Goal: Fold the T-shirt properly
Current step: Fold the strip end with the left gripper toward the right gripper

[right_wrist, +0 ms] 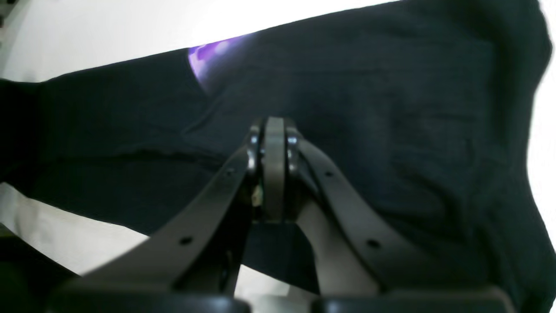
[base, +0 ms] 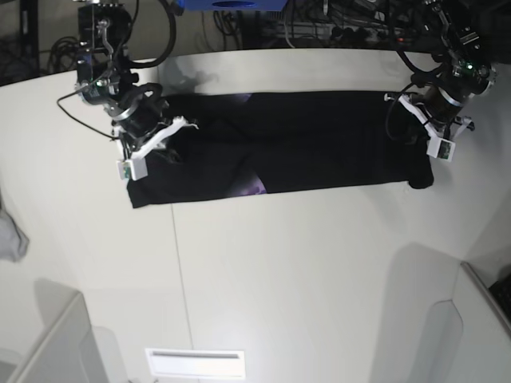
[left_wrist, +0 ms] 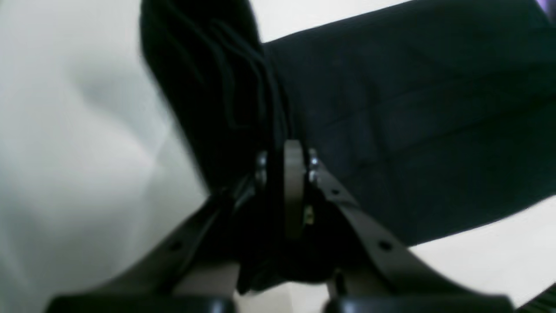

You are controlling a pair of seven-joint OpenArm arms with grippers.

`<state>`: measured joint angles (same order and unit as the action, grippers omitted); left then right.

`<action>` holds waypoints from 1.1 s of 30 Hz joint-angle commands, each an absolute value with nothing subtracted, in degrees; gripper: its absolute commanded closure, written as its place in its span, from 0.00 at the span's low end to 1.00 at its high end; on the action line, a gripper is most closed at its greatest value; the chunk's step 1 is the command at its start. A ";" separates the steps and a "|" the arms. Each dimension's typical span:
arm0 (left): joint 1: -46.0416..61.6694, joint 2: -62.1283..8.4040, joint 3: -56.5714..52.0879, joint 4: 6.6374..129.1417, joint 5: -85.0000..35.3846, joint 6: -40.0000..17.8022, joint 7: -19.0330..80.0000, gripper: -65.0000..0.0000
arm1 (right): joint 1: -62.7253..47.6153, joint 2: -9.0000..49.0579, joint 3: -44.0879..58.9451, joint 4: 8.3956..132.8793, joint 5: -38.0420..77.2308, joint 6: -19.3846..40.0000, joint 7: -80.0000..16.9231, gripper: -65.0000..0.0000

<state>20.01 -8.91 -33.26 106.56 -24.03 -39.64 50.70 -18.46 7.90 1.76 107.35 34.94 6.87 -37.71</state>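
T-shirt [base: 303, 144] seemingly pinched in left hand [left_wrist: 286, 152]; right hand [right_wrist: 274, 130] closed, grip unclear.

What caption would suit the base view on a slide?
Two arms at either end of a black T-shirt folded into a long band on a white table, left gripper pinching its edge.

Bright, even overhead light in the base view, with soft shadows pooling on the pale table [base: 279, 263]. Both wrist views are soft and smeary; the left one blurs hardest, the black T-shirt [left_wrist: 412, 130] swallowing all detail. In the right wrist view, the table blows out to white glare.
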 commanded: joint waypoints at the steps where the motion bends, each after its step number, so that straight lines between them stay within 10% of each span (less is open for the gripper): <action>1: 19.82 -9.54 -32.40 107.74 -25.01 -39.78 49.54 1.00 | -17.89 8.31 1.98 108.53 35.56 7.08 -36.53 1.00; 33: 19.74 -4.97 -11.91 110.73 -25.01 -34.07 49.54 1.00 | -17.89 8.31 2.07 108.53 35.47 7.08 -36.62 1.00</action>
